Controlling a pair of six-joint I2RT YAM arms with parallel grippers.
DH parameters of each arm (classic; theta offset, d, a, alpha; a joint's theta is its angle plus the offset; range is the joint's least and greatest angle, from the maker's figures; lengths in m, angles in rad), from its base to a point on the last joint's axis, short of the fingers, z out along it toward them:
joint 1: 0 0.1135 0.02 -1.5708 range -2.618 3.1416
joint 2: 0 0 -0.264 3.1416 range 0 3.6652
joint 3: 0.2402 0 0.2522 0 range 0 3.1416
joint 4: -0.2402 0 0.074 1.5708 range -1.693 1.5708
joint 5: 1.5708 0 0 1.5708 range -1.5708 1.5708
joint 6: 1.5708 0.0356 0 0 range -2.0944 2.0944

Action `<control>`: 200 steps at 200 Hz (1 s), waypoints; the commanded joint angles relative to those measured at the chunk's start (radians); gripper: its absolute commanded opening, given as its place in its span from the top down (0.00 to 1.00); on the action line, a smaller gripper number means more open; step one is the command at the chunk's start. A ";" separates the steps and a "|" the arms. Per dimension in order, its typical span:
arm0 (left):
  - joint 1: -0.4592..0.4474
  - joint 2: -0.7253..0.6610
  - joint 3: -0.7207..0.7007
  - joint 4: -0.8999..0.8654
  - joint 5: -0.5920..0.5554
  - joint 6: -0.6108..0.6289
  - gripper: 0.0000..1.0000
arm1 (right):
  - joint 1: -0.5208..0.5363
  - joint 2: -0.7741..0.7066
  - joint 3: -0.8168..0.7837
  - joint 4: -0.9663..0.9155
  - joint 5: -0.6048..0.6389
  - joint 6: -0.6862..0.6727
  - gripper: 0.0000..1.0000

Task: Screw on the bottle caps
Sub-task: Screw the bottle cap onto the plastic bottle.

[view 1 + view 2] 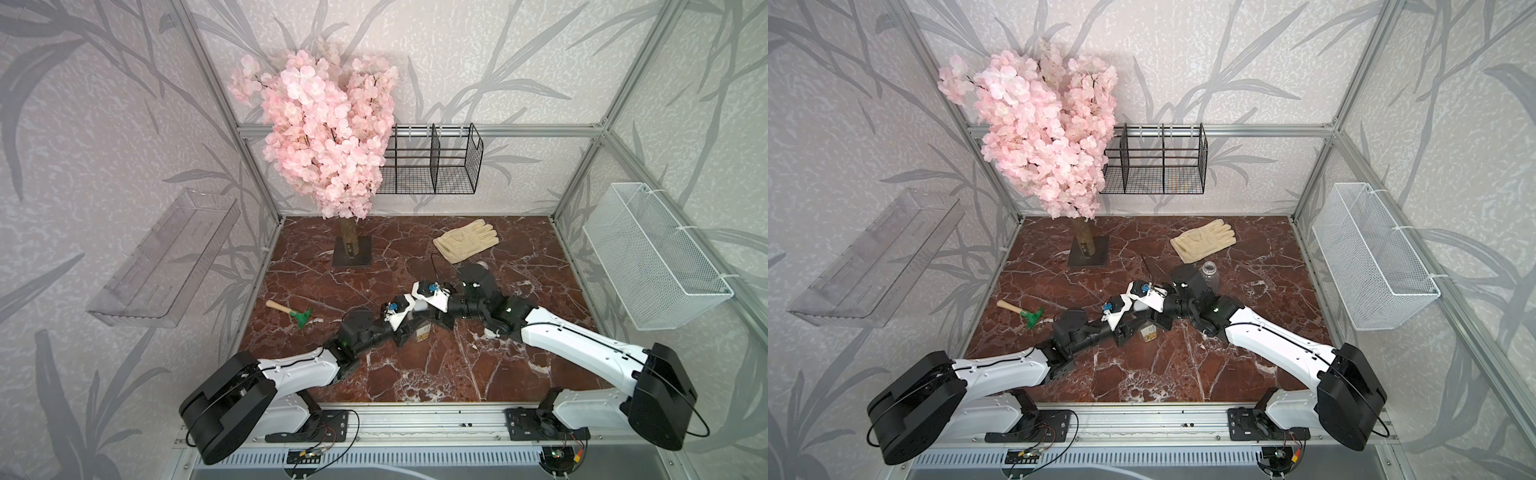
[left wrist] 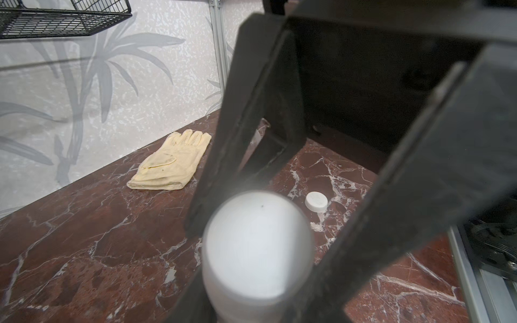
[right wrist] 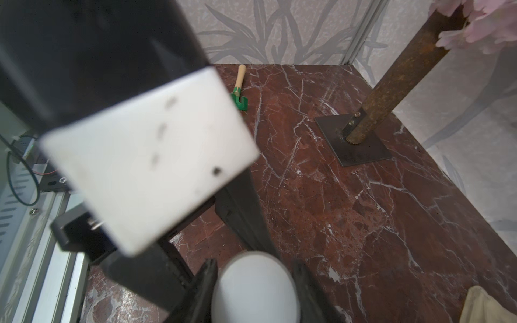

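Observation:
A small clear bottle (image 1: 422, 332) with a white-yellow label is held up in the air over mid-table, between both arms. A white bottle cap (image 1: 420, 306) sits on top of it. My left gripper (image 1: 409, 336) comes in from the left and is shut on the bottle below the cap (image 2: 257, 246). My right gripper (image 3: 254, 279) reaches from the right, higher up, with its jaws shut on either side of the cap (image 3: 254, 290). A second clear bottle (image 1: 1209, 272) stands uncapped behind my right arm. A second white cap (image 2: 316, 200) lies loose on the marble near the right arm.
A cream glove (image 1: 465, 240) lies at the back right. A green hand rake (image 1: 291, 313) lies at the left. The pink blossom tree's base plate (image 1: 351, 251) stands at the back. A black wire basket (image 1: 432, 166), a white mesh basket (image 1: 656, 257) and a clear shelf (image 1: 166, 257) hang on the walls.

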 commanded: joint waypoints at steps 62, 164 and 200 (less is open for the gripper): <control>0.003 -0.004 -0.009 -0.132 -0.245 -0.091 1.00 | 0.165 -0.026 -0.040 0.071 0.178 0.208 0.84; 0.005 0.008 0.022 -0.196 0.073 0.040 1.00 | -0.282 -0.132 0.093 -0.266 -0.679 -0.112 0.16; 0.005 0.017 0.039 -0.230 0.178 0.079 1.00 | -0.289 -0.007 0.213 -0.498 -0.734 -0.413 0.18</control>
